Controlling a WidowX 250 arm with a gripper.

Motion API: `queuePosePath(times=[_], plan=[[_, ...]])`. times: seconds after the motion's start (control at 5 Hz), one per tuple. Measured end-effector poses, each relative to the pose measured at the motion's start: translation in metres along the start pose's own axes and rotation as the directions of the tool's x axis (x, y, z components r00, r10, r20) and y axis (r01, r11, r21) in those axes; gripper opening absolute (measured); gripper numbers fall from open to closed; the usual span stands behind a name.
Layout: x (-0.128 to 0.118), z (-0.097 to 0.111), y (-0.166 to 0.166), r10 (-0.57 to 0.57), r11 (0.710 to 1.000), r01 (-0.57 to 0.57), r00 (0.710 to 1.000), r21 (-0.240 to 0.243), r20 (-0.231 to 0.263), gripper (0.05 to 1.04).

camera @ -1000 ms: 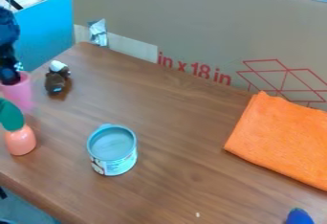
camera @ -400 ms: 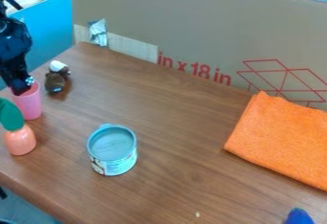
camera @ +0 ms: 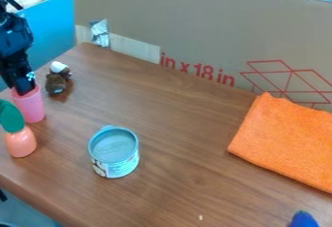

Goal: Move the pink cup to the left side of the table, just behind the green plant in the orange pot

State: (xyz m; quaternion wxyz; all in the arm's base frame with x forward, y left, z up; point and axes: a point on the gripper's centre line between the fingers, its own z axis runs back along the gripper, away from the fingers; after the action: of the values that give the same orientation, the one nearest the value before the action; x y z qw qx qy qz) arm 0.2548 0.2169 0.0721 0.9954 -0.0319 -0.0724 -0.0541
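Since the first earlier frame, the black gripper (camera: 24, 90) and the pink cup (camera: 29, 108) have shifted together, to the right in the view and a little nearer the camera; between the last two frames the change is slight. The tin, the cloth and the toys have kept their places.

Nearest the camera, a blue tip (camera: 303, 219) shows at the bottom right edge. Farther in, the open light-blue tin (camera: 114, 152) stands upright on the brown wooden table (camera: 175, 172). A peach-coloured toy with a green top (camera: 21, 142) is at the left, just in front of the cup, and a folded orange cloth (camera: 285, 141) lies at the right. The cup is at the left side, mouth up and leaning slightly, with the gripper's lower end at its mouth. How far the gripper is open cannot be told from here, though the shared shift suggests a hold on the cup. So the cup has been shifted, but the gripper is not yet clear of it. Just behind sits a small brown toy with a white head (camera: 58, 79), and beyond the table stands a cardboard panel (camera: 194, 24)
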Motion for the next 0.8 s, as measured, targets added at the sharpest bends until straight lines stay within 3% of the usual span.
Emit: queuePosePath(times=[0.2,0.4,0.6,0.8], plan=[[0.005,0.013,-0.003,0.024,0.999,-0.023,0.999,-0.04,0.023,0.891],[0.028,0.054,-0.025,-0.09,0.996,0.09,0.989,-0.003,0.114,1.009],[0.054,0.07,-0.069,-0.206,0.979,0.205,0.978,0.017,0.02,1.005],[0.071,0.071,-0.114,-0.304,0.949,0.304,0.952,0.079,-0.009,1.002]])
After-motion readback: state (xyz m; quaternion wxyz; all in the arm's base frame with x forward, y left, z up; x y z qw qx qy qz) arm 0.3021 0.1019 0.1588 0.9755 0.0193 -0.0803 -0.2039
